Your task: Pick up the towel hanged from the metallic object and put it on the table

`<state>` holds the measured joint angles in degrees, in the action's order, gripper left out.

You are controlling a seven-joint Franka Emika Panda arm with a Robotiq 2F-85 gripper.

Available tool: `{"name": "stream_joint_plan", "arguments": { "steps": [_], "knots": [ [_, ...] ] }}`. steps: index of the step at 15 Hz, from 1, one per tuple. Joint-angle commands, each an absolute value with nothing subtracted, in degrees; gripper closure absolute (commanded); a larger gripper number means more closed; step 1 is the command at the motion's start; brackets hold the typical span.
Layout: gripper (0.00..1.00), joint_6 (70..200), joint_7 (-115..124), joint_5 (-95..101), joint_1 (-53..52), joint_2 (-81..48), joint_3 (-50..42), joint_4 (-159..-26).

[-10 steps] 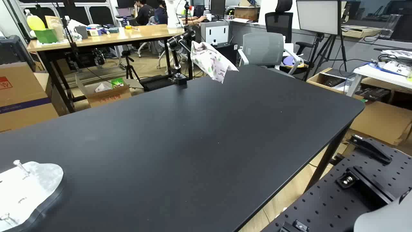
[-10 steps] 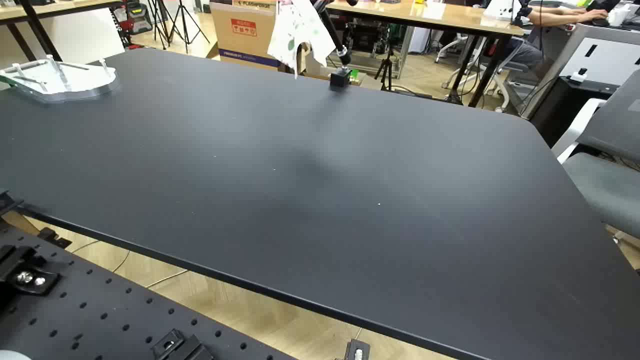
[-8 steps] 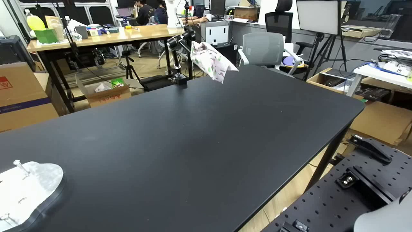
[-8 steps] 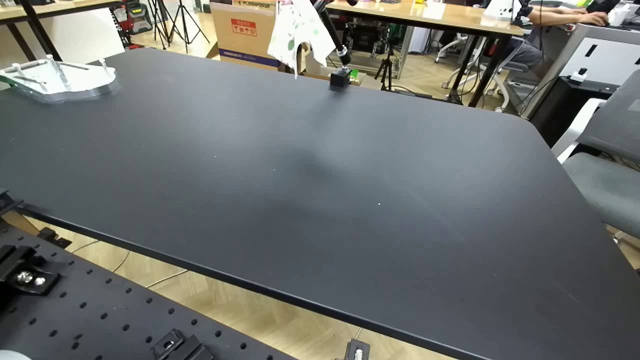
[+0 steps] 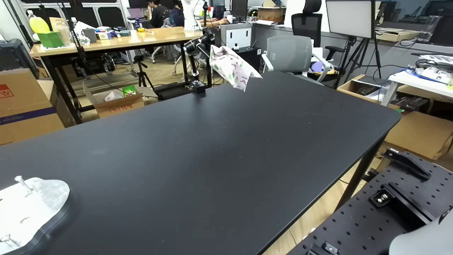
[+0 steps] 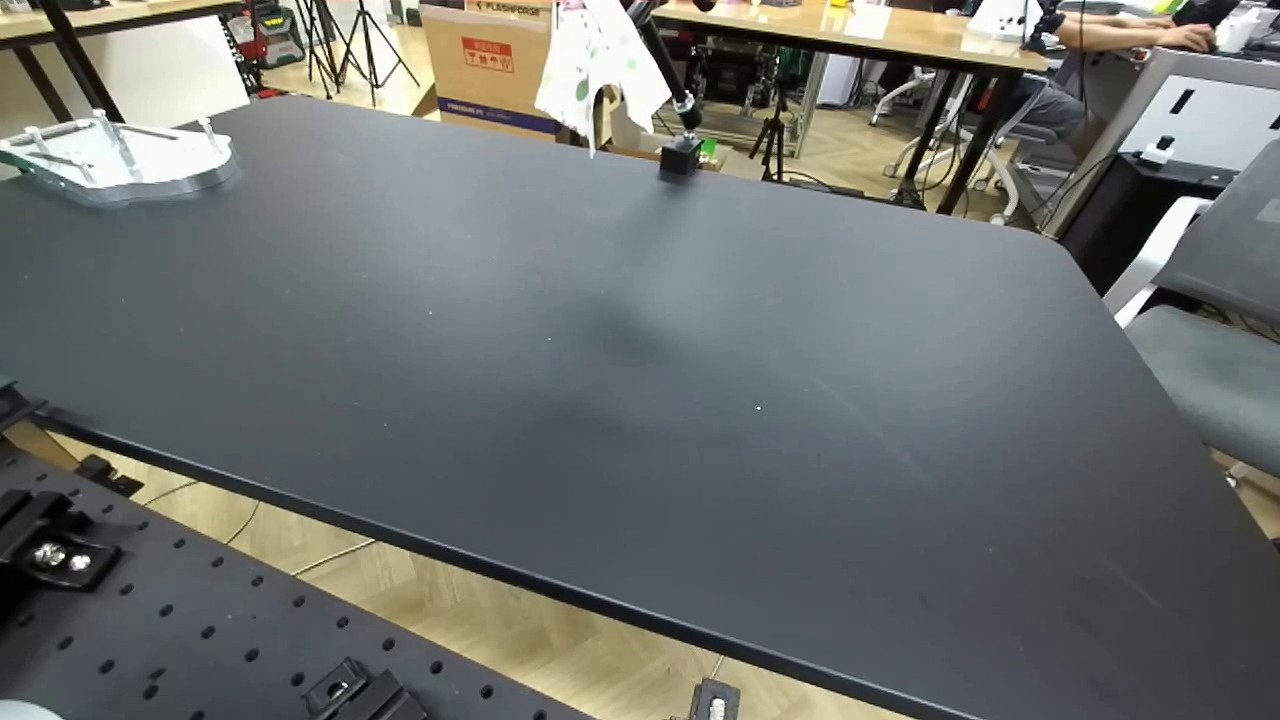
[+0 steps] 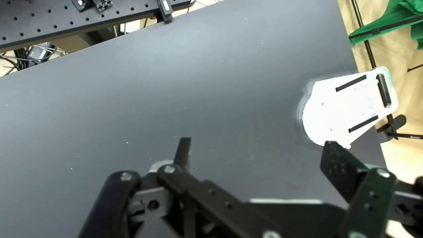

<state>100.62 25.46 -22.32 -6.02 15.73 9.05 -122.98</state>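
Black table (image 5: pixel 198 152), towel (image 5: pixel 231 66) hanging from stand (image 6: pixel 686 108), outside the 2 jaws — parted wide

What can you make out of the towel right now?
The towel looks like thin, soft cloth, white with pinkish and green marks and a pink patch near the top. It hangs creased from the black stand at the edge of the table, its pointed lower corners loose above the surface. How it's held there isn't clear. The gripper isn't touching it.

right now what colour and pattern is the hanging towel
White with small pinkish-purple and green marks; the towel shows best in an exterior view.
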Motion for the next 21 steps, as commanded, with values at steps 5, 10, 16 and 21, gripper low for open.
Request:
{"name": "stream_joint_plan", "arguments": {
  "steps": [5,10,16,21],
  "knots": [
    [0.0,105.8,25.3,-4.8,-1.4,15.3,8.3,-119.9],
    [0.0,106.0,20.4,13.7,0.5,11.5,8.4,-115.1],
    [0.0,110.7,21.3,21.1,-0.2,10.7,7.5,-116.7],
    [0.0,112.1,21.3,26.0,0.3,9.9,7.4,-116.4]
  ]
}}
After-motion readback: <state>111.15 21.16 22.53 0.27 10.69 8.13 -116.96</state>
